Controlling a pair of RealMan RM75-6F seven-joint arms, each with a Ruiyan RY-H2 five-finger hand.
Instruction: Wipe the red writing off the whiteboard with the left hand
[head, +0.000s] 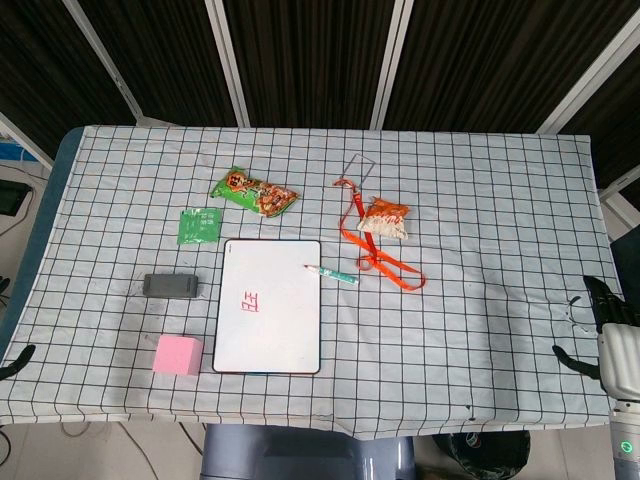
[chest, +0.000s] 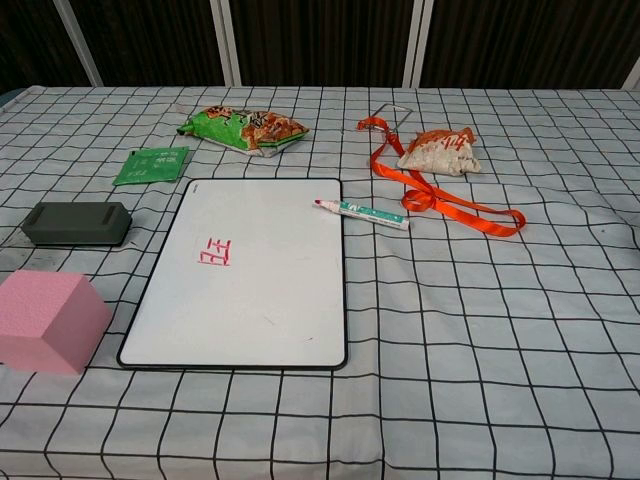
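Observation:
The whiteboard (head: 285, 320) (chest: 260, 290) lies flat in the middle of the checked table, with small red writing (head: 250, 301) (chest: 215, 252) on its left half. A dark grey eraser (head: 171, 286) (chest: 76, 223) lies just left of the board. At the table's front left edge only a dark tip of my left hand (head: 15, 360) shows, well away from the board and the eraser. My right hand (head: 605, 335) sits at the front right edge, fingers apart, holding nothing. Neither hand appears in the chest view.
A pink foam block (head: 179, 354) (chest: 48, 320) stands at the board's front left. A red-capped marker (head: 331, 272) (chest: 362, 213) lies across its upper right corner. Behind are a green snack bag (head: 254, 191) (chest: 243, 128), a green packet (head: 199, 225), an orange lanyard (head: 375, 250) (chest: 440, 200) and a white snack bag (head: 385, 218).

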